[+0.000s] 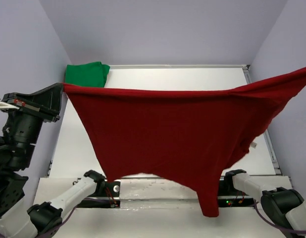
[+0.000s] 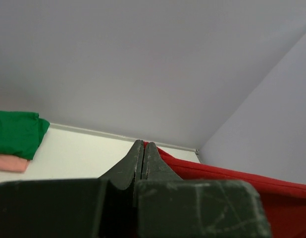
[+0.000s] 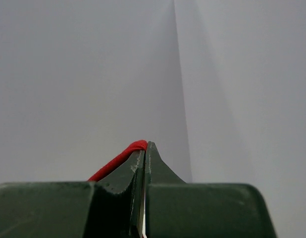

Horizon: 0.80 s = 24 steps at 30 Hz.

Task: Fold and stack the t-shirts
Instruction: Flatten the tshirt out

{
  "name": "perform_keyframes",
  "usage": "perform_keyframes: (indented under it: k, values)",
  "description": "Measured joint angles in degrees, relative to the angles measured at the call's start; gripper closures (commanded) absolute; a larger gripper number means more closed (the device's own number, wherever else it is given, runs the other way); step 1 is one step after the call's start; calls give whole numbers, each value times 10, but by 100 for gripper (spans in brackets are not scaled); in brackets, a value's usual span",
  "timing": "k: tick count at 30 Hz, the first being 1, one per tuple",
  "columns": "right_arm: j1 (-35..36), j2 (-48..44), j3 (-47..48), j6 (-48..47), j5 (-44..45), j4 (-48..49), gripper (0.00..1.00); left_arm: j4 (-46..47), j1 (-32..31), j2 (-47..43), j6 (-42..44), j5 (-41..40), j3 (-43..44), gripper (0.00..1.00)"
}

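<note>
A red t-shirt (image 1: 168, 139) hangs stretched in the air above the white table (image 1: 192, 77), held by its upper edge at both ends. My left gripper (image 1: 61, 88) is shut on its left corner; in the left wrist view the jaws (image 2: 143, 144) are closed with red cloth (image 2: 227, 176) trailing to the right. My right gripper is beyond the right edge of the top view; in the right wrist view it (image 3: 144, 145) is shut on a red hem (image 3: 121, 158). A folded green t-shirt (image 1: 86, 74) lies at the table's far left corner, on a pink one (image 2: 9, 162).
Pale walls enclose the table on the left, back and right. The hanging shirt hides most of the table's middle. The arm bases (image 1: 93, 186) sit at the near edge.
</note>
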Motion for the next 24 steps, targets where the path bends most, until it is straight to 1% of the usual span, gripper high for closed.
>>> perform_keyframes:
  k: [2,4,6,9,10,13,15,16,20,21,24]
  values:
    - [0,14,-4,0,4,-1,100,3,0,2,0,-5,-17,100]
    - [0,21,-28,-2,11,3,100,15,1,8,0,-12,-52,100]
    - [0,29,-58,-3,20,7,100,41,3,14,-2,-15,-111,100]
    - [0,57,-101,-4,27,10,100,80,3,59,-7,-15,-204,100]
    - [0,76,-117,-5,31,14,100,96,3,87,-10,-15,-234,100]
    - [0,142,-154,-9,35,27,100,131,3,168,-13,-17,-285,100]
    - [0,189,-170,-14,35,36,100,144,4,227,-12,-24,-301,100]
    - [-1,234,-177,-17,33,38,100,148,7,268,-12,-28,-303,100]
    - [-7,366,-181,-20,1,38,100,176,33,355,-10,-37,-302,100]
    - [-8,398,-181,-21,-10,37,100,181,43,372,-8,-40,-297,100]
    - [-12,449,-181,-24,-27,37,100,198,71,436,-3,-44,-251,100]
